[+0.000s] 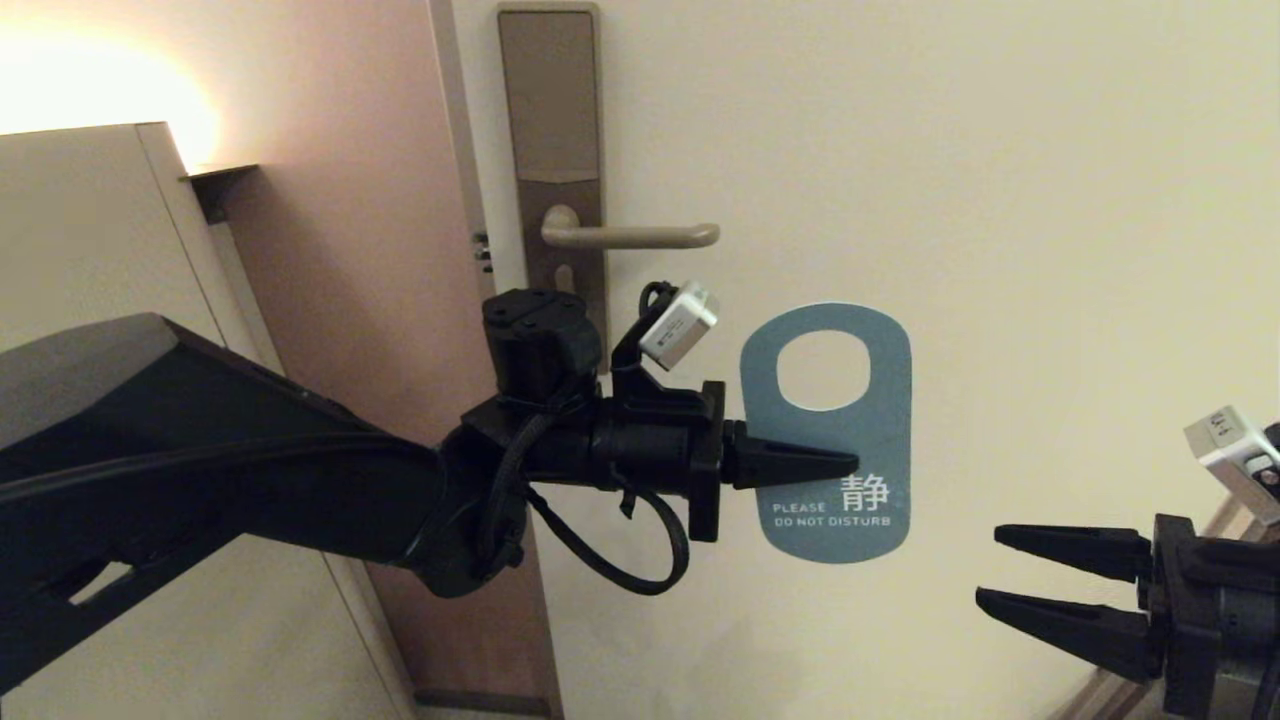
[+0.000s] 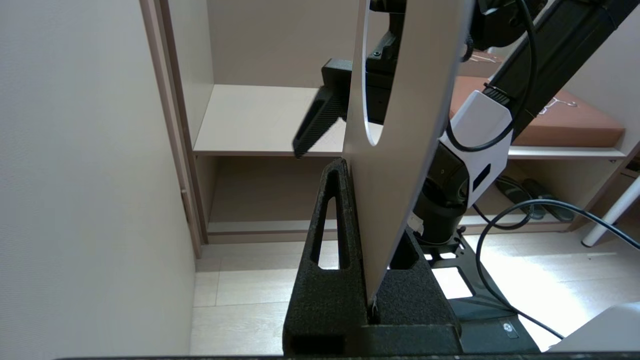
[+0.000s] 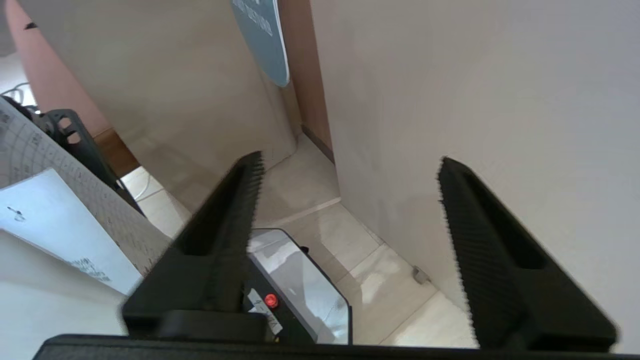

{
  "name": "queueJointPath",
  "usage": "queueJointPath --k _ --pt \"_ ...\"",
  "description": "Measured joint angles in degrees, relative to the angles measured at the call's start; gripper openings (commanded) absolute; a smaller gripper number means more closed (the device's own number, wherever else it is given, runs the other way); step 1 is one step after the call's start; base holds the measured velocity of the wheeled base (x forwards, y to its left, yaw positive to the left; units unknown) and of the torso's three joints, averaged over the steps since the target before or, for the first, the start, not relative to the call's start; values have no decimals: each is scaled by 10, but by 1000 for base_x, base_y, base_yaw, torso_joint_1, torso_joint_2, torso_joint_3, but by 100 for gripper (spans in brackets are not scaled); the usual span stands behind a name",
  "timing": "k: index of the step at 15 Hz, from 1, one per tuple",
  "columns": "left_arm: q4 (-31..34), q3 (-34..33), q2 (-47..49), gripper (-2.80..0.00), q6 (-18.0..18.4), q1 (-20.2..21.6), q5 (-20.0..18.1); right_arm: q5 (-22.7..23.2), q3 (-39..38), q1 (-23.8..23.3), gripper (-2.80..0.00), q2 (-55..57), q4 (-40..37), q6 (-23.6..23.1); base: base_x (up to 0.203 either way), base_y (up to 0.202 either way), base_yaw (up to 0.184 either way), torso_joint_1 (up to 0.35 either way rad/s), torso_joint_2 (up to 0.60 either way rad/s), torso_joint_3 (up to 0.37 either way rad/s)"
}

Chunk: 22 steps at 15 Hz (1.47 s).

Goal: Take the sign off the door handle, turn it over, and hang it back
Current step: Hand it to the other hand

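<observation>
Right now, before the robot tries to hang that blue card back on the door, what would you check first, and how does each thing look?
1. Grip: the left gripper is shut on the sign, pinching it below the hole. Ok.
2. Face showing: the teal DO NOT DISTURB side faces the head camera. Ok.
3. Door handle: bare, nothing hanging on it. Ok.
4. Sign's hole: open and unblocked, but it hangs below and to the right of the handle's tip, not yet lined up. Not ok.
5. Right gripper: open, holding nothing, well apart from the sign at lower right. Ok.
6. Whether the sign touches the door behind it: cannot tell.
</observation>
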State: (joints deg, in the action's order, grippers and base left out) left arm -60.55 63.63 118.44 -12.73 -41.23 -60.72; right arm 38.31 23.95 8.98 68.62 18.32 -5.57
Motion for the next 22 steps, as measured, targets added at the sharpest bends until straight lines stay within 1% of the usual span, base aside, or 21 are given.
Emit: queueJointPath --k 3,7,9,14,18,22 --pt "0 0 1 -280 -6 0 2 2 19 17 0 25 10 1 0 0 0 0 0 0" --pt "-1 0 5 -280 -7 -2 1 1 29 51 0 74 78 3 0 0 0 0 0 0" --pt "-1 0 7 -280 -8 -2 1 3 30 65 0 89 81 4 0 0 0 0 0 0" --pt "-1 3 12 -280 -8 -4 1 36 50 75 0 116 83 4 0 0 0 0 0 0" --pt "-1 10 15 -280 -11 -4 1 39 69 89 0 138 86 4 0 0 0 0 0 0" --pt "-2 14 15 -280 -18 -4 4 39 72 97 0 156 119 6 0 0 0 0 0 0"
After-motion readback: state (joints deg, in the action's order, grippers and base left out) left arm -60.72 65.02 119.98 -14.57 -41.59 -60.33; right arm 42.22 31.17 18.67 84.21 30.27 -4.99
